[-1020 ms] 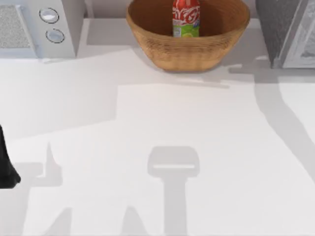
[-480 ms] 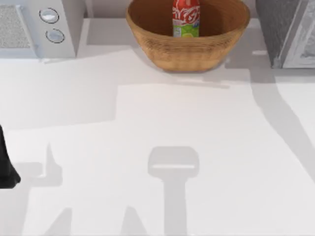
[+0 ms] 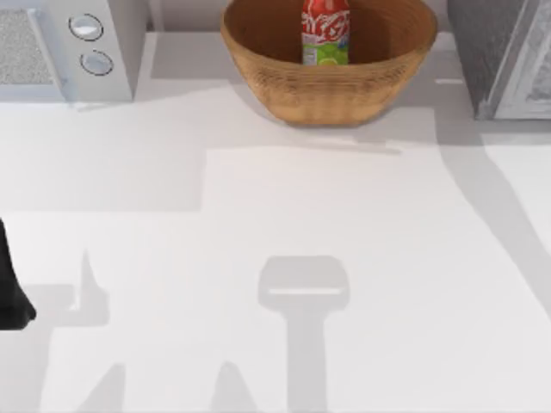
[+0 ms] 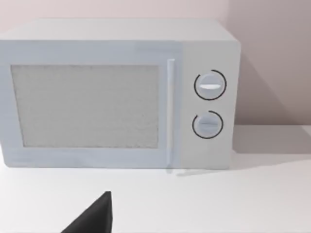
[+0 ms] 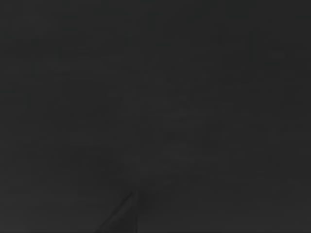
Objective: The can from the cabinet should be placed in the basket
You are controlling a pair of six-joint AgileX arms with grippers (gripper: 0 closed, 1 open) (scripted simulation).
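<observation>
The can (image 3: 325,33) stands upright inside the basket (image 3: 258,60); light, rigid, slick, best gripped mid-body; either hand's state I cannot tell

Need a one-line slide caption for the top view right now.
Red drink can upright inside the wicker basket, between the white microwave and the grey cabinet.

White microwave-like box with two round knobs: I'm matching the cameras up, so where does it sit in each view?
Top view: the white microwave-like box stands at the table's far left, left of the round woven wicker basket.
Left wrist view: the box faces the camera, door side forward.
Right wrist view: dark.
Shared landmark: the box's pair of round knobs.
</observation>
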